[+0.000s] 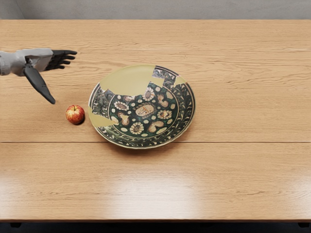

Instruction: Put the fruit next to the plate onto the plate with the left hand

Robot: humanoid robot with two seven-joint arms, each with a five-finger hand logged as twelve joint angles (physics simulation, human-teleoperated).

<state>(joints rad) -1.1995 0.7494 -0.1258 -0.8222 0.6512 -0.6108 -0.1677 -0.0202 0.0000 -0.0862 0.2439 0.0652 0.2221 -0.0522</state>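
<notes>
Red and yellow mottle the skin of the apple (75, 114), a small round fruit. It has a deeper red flush on its left and lower side and a paler, yellowish patch toward the top, where a shallow dip marks the stem end. It sits upright on the light wood of the table (218, 184), just beside the left rim of the plate (127, 77). It is close to the rim but not touching it, and a thin strip of wood shows between the 2. A soft shadow lies against the fruit's right and lower edge.

The plate is wide and shallow and lies flat near the middle of the table. Its pattern is dark green and black, with cream flowers and tan shapes ringed around 1 central medallion. Plain mustard-yellow patches break the pattern at the upper left and at the left edge, nearest the apple.

The left hand (46, 59) reaches in from the left edge, above and to the left of the apple in the head view and well apart from it. Its wrist is grey. The black fingers (65, 57) are stretched almost straight toward the right and slightly fanned. The long dark thumb (40, 85) points down and to the right, toward the fruit. The hand is wide open and grips nothing. How high it is above the wood cannot be told.
</notes>
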